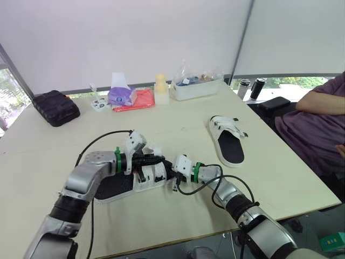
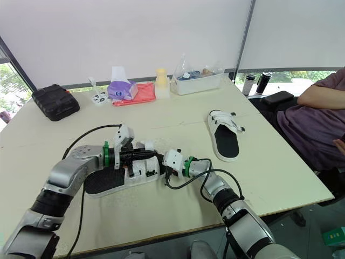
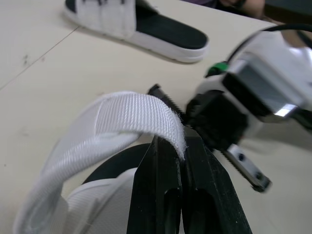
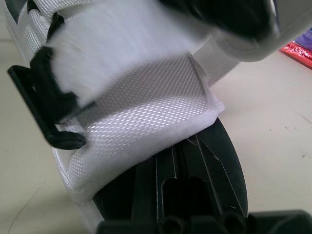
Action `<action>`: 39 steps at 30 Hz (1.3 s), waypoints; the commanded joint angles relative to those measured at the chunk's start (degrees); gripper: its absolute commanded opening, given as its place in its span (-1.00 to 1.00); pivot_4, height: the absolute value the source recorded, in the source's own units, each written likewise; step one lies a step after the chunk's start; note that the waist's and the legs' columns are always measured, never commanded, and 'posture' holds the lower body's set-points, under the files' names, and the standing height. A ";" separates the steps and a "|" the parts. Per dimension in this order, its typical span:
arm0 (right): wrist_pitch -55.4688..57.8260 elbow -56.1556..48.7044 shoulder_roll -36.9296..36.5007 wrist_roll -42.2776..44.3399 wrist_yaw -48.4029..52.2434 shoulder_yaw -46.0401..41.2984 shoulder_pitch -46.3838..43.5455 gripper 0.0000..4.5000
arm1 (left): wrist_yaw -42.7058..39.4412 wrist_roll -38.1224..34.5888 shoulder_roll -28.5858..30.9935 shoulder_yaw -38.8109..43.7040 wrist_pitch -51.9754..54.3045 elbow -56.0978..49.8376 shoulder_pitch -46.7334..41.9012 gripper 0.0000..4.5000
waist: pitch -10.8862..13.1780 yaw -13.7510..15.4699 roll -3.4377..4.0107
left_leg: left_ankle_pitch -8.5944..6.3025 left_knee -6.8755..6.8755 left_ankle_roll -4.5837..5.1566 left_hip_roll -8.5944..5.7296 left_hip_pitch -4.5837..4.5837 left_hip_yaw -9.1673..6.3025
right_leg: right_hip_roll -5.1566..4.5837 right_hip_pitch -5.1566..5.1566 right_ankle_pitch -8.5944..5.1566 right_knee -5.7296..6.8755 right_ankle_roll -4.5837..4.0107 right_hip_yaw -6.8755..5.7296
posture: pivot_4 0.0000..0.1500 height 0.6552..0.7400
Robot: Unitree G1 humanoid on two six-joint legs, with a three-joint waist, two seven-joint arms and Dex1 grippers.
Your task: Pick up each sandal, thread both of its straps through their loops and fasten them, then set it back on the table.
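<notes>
White blinds back a pale table (image 1: 54,151). Along its far edge stand a black bag (image 1: 55,108), a clear box (image 1: 197,86) and small packets. A seated person (image 1: 318,124) is at the right side.

Item 1: the far sandal (image 1: 227,141) lies flat on the table, right of centre and well apart from both arms.

Item 2: the near sandal (image 1: 116,189) lies on the table close to the robot, with both grippers at its upper.

Item 3: the left gripper (image 3: 181,146) is clamped on the free end of a white strap (image 3: 131,114), which arches up from the sandal in a loose curve.

Item 4: the right gripper (image 4: 185,151) has its fingers together. Their tips sit under the edge of the padded upper (image 4: 146,122), and whether they pinch that edge cannot be told. A black loop (image 4: 34,102) stands at the side of this upper.

Assessment: the step in hand appears to be threading this strap, with nothing fastened on this sandal yet.

Recommendation:
- Keep the strap flat and untwisted.
- Bring its end squarely to the loop's opening.
- Have the right gripper steady the upper so the loop does not fold away.
- The left grip is at the very tip of the strap, so a sideways pull could slip it. Feed slowly along the strap's own line.
</notes>
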 commanded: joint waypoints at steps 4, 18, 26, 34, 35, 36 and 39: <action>7.25 14.31 -2.61 -8.14 -0.70 3.59 6.14 -1.00 | -0.78 -0.79 1.24 1.49 1.76 -1.48 0.98 -0.99 | 0.00 0.01 0.00 | 0.05 0.00 0.08 0.00 0.01 0.00 | -0.01 0.00 0.00 0.09 0.00 0.02 | 1.00 1.00; 7.28 14.54 -2.12 -8.03 -1.00 3.64 6.42 -1.00 | 0.31 -3.80 1.90 4.57 1.95 -10.05 6.20 -0.99 | 0.01 0.04 -0.03 | -0.07 0.01 -0.12 0.00 0.06 0.00 | -0.05 -0.06 0.00 0.32 -0.01 0.14 | 1.00 1.00; 7.39 14.56 -2.06 -8.01 -0.93 3.65 6.29 -1.00 | 4.02 -2.16 -1.00 4.90 -0.11 -7.22 4.74 -0.99 | 0.01 0.01 -0.03 | -0.06 0.01 -0.11 -0.05 0.06 0.00 | -0.04 -0.06 0.00 0.33 0.00 0.14 | 1.00 1.00; 7.37 14.35 -2.45 -7.97 -0.92 3.59 6.83 -1.00 | 3.93 -2.88 -0.24 5.13 1.23 -9.76 7.67 -0.99 | 0.01 0.02 -0.03 | -0.06 0.01 -0.10 -0.06 0.07 0.00 | -0.04 -0.05 0.00 0.38 -0.01 0.14 | 1.00 1.00; 7.41 14.35 -2.36 -7.97 -0.93 3.61 6.84 -1.00 | 3.42 -3.52 0.20 5.16 2.23 -10.52 8.36 -0.99 | 0.01 0.02 -0.03 | -0.06 0.01 -0.10 -0.06 0.08 0.00 | -0.04 -0.05 0.00 0.38 0.00 0.14 | 1.00 1.00; 7.43 14.38 -2.26 -7.97 -0.97 3.63 6.84 -1.00 | 3.01 -4.28 0.59 5.27 3.31 -11.23 8.93 -0.99 | 0.01 0.01 -0.03 | -0.06 0.01 -0.11 -0.05 0.08 0.00 | -0.04 -0.06 0.00 0.38 0.00 0.14 | 1.00 1.00; 7.45 14.44 -2.05 -7.97 -1.02 3.67 6.78 -1.00 | 2.47 -5.68 1.68 5.32 5.41 -13.20 10.52 -0.99 | 0.01 0.01 -0.03 | -0.07 0.01 -0.11 -0.04 0.08 -0.01 | -0.04 -0.06 0.00 0.38 -0.01 0.14 | 1.00 1.00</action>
